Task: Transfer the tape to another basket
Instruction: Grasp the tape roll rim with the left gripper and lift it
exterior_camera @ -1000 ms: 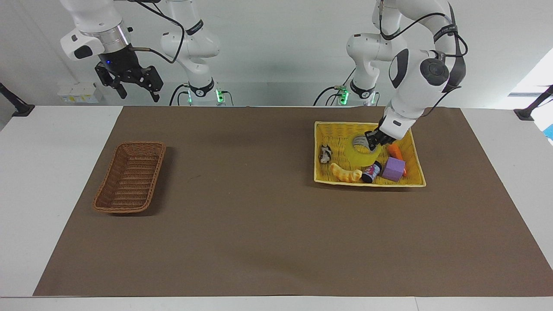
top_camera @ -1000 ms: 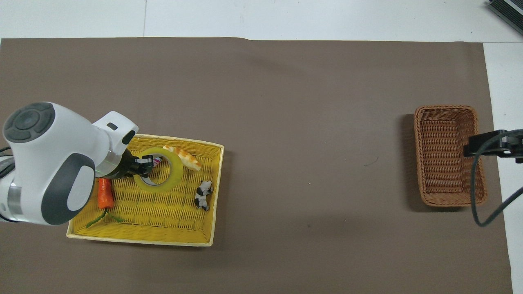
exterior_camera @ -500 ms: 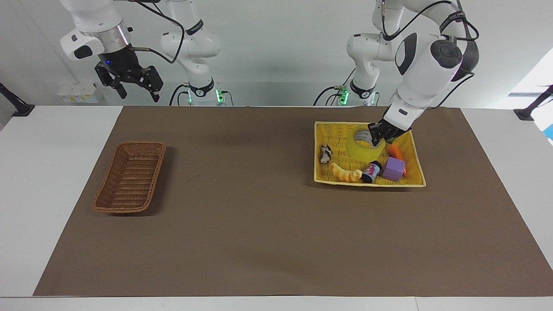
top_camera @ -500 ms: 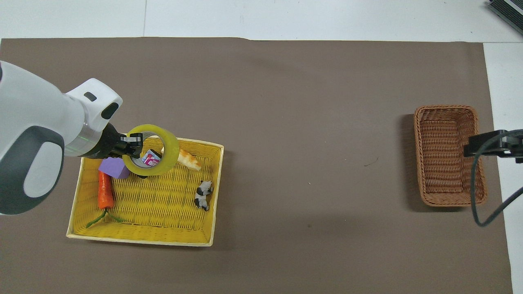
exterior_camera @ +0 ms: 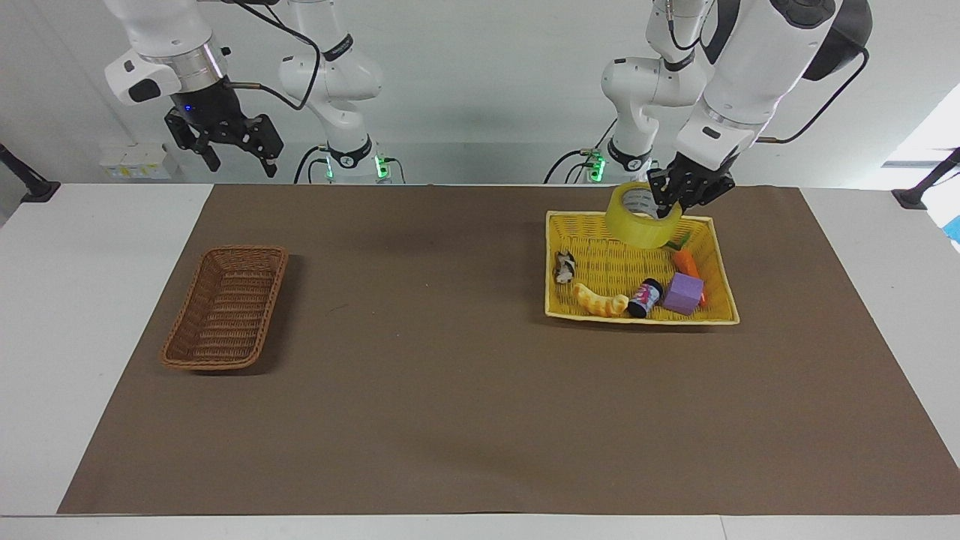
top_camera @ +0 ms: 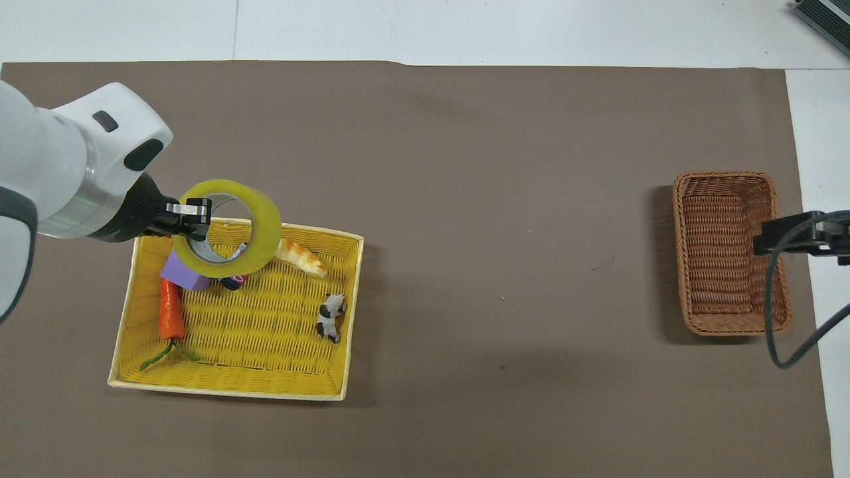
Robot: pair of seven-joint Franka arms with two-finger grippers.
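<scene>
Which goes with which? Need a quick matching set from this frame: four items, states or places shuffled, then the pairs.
Items:
1. tape
2. brown wicker basket
3. purple block
4. right gripper

States or places:
A. lies in the yellow basket, beside the carrot
B. open, raised over the right arm's end of the table, waiting
C. gripped by the shut left gripper, lifted above the yellow basket
D. sits on the brown mat with nothing in it

Pairs: 1-C, 2-D, 3-A, 4-B
</scene>
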